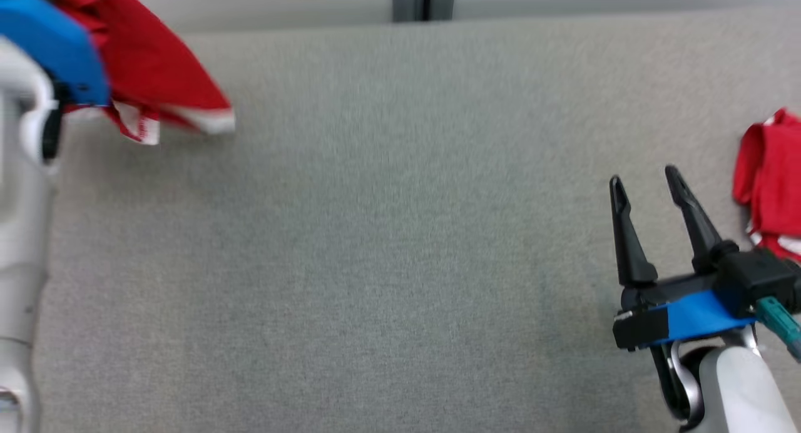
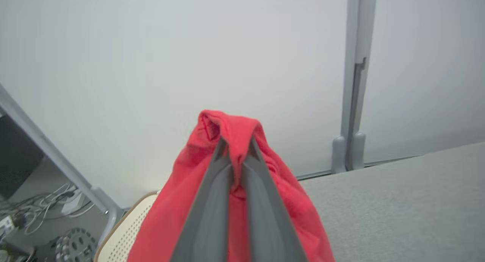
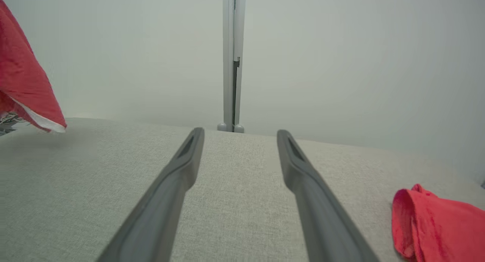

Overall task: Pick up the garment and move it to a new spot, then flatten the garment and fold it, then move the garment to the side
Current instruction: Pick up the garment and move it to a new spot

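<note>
Hanging from the left gripper [image 2: 235, 145], the red garment [image 2: 231, 127] is held above the far left corner of the grey fabric tabletop [image 1: 400, 245]. In the left wrist view both fingers are closed almost together. A fold of cloth is pinched between the tips and bunched over them. The rest of the cloth drapes down both sides of the fingers. A white band runs along the lower hem, which appears to hang just clear of the tabletop, though the head view is blurred there.

The right gripper [image 1: 644, 178] is over the near right of the tabletop. Its fingers are spread wide, hold nothing, and point toward the far wall panels. A second red cloth [image 1: 770, 176] lies folded at the right edge of the tabletop, near that gripper but apart from it.

A grey vertical post [image 3: 229, 57] stands between the pale wall panels behind the tabletop. Below the garment, the left wrist view shows a cream perforated panel [image 2: 127, 231] with a brown rim, and cables [image 2: 41, 207] on the floor.
</note>
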Controlling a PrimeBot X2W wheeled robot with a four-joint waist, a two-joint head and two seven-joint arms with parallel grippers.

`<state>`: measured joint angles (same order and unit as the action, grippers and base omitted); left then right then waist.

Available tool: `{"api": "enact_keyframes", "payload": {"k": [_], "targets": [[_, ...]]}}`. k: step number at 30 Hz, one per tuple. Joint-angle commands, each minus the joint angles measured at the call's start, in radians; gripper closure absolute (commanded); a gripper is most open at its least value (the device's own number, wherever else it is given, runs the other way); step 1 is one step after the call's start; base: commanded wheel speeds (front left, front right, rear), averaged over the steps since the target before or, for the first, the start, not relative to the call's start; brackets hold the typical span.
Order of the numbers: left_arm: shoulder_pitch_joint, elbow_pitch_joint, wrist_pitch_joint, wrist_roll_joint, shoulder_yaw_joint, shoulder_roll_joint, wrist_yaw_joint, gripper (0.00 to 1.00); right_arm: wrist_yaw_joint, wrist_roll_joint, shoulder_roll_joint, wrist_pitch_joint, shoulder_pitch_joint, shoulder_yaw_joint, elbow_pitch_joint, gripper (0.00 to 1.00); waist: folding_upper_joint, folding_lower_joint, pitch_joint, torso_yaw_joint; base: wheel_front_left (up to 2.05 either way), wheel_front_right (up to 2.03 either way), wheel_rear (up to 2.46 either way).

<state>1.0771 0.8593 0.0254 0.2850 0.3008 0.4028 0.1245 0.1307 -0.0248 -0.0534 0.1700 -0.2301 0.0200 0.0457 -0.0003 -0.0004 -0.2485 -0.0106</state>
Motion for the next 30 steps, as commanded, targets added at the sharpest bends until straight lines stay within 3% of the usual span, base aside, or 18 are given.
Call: {"api": "enact_keyframes", "payload": {"k": [1, 9, 13, 18, 21, 25, 30], "targets": [[-0.002, -0.035, 0.001, 0.019, 0.045, -0.017, 0.009, 1.00, 0.000, -0.010, 0.002, 0.011, 0.026, 0.008, 0.011, 0.00, 0.0003, 0.0004, 0.082, 0.055, 0.00, 0.00, 0.00], [-0.074, -0.347, 0.079, 0.238, 0.314, -0.036, 0.005, 1.00, 0.000, -0.051, 0.003, 0.027, 0.125, 0.053, 0.042, 0.00, 0.0003, 0.0004, 0.201, 0.072, 0.00, 0.00, 0.00], [-0.140, -0.490, 0.161, 0.353, 0.348, -0.057, 0.005, 1.00, 0.000, -0.060, 0.003, 0.029, 0.152, 0.075, 0.040, 0.00, 0.0003, 0.0004, 0.203, 0.088, 0.00, 0.00, 0.00], [-0.228, -0.576, 0.212, 0.396, 0.376, -0.088, -0.021, 1.00, 0.000, -0.070, 0.003, 0.035, 0.150, 0.082, 0.040, 0.00, 0.0003, 0.0004, 0.173, 0.109, 0.00, 0.00, 0.00], [-0.289, -0.564, 0.224, 0.405, 0.405, -0.112, -0.041, 1.00, 0.000, -0.077, 0.003, 0.041, 0.130, 0.075, 0.046, 0.00, 0.0003, 0.0004, 0.136, 0.124, 0.00, 0.00, 0.00], [-0.354, -0.433, 0.209, 0.388, 0.443, -0.122, -0.056, 1.00, 0.000, -0.096, 0.003, 0.049, 0.092, 0.047, 0.059, 0.00, 0.0003, 0.0004, 0.084, 0.154, 0.00, 0.00, 0.00], [-0.364, -0.263, 0.091, 0.344, 0.443, -0.114, -0.072, 1.00, 0.000, -0.107, 0.002, 0.066, 0.054, 0.022, 0.082, 0.00, 0.0003, 0.0004, 0.030, 0.190, 0.00, 0.00, 0.00]]}}
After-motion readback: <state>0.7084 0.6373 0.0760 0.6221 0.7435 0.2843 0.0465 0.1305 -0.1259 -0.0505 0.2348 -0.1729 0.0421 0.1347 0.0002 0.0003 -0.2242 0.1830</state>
